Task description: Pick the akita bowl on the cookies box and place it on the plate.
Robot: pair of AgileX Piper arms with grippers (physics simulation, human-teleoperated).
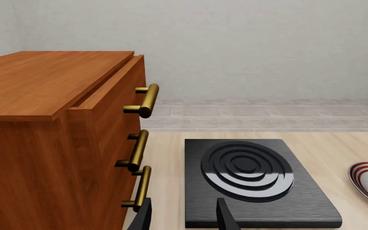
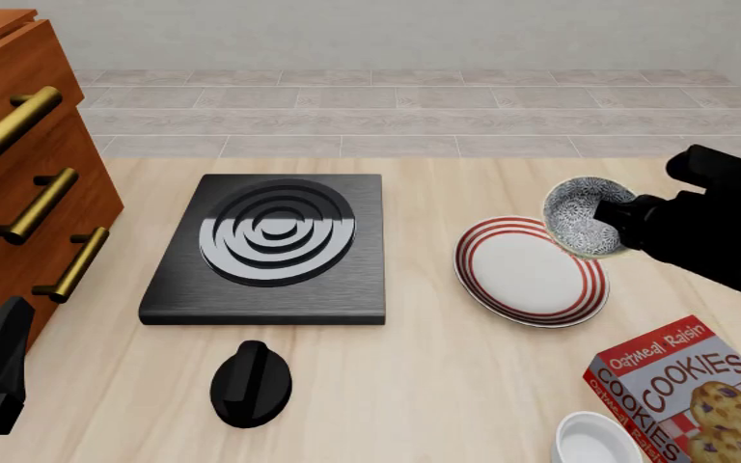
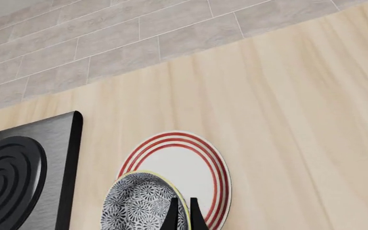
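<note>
Akita bowl (image 2: 586, 213) held tilted in the air above the far right edge of the plate (image 2: 525, 275), rim pinched by the right claw (image 3: 182, 214). Left claw (image 1: 182, 215) released, empty, near the drawers (image 2: 16, 164). Cookies box (image 2: 693, 391) on the counter (image 2: 409, 386), front right.

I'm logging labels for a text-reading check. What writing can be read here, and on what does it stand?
"Oatmeal Raisin": on the red cookies box, upper face, front view.
"COOKIES": large red letters on the same face.
"COOKIES": again along the box's side edge.
No other readable text in any view.
</note>
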